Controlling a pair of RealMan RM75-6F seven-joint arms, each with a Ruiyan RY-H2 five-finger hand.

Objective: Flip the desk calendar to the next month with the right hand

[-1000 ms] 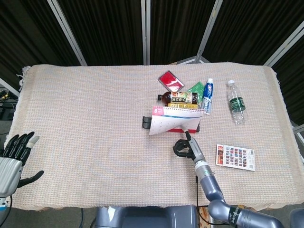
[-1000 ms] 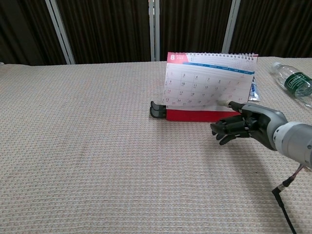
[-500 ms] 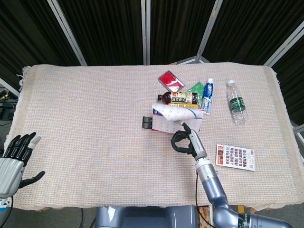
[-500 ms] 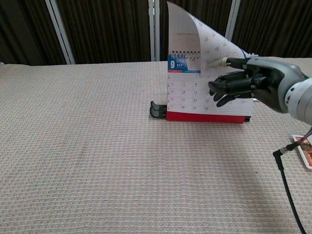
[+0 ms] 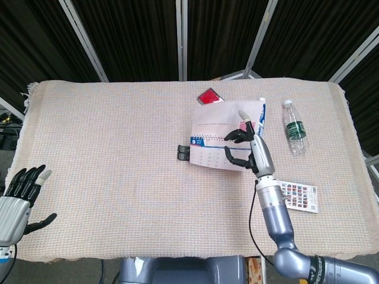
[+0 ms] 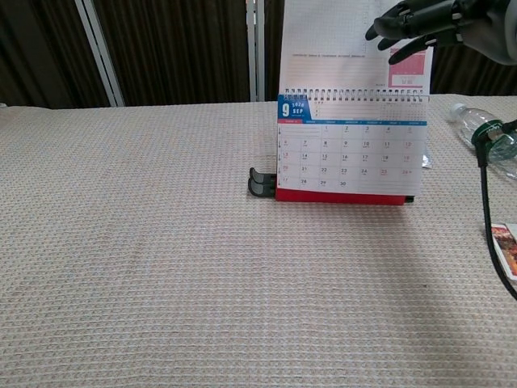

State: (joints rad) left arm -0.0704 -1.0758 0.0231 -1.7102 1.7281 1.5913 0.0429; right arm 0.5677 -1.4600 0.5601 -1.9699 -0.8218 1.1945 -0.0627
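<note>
The desk calendar [image 6: 347, 158] stands on its red base right of the table's middle, with the 9 SEP page facing the chest view. An earlier sheet [image 6: 339, 44] stands lifted straight up above the spiral binding. My right hand [image 6: 420, 20] is high at that sheet's top right, fingers loosely curled against its front face; no pinch shows. In the head view, the right hand [image 5: 246, 142] hangs over the calendar [image 5: 210, 155] and raised sheet [image 5: 222, 115]. My left hand [image 5: 18, 198] is open, off the table's near left corner.
A water bottle [image 5: 294, 127] lies right of the calendar, and it shows again in the chest view as the bottle [image 6: 485, 133]. A toothpaste tube [image 5: 261, 112] and red packet [image 5: 208, 96] are behind it. A printed card [image 5: 294, 196] lies front right. A black holder [image 6: 260, 183] sits at the calendar's left.
My right hand rose from the calendar's lower front, carrying the August sheet up and over. The sheet went from curled forward to upright, uncovering the September page. The left hand stayed put.
</note>
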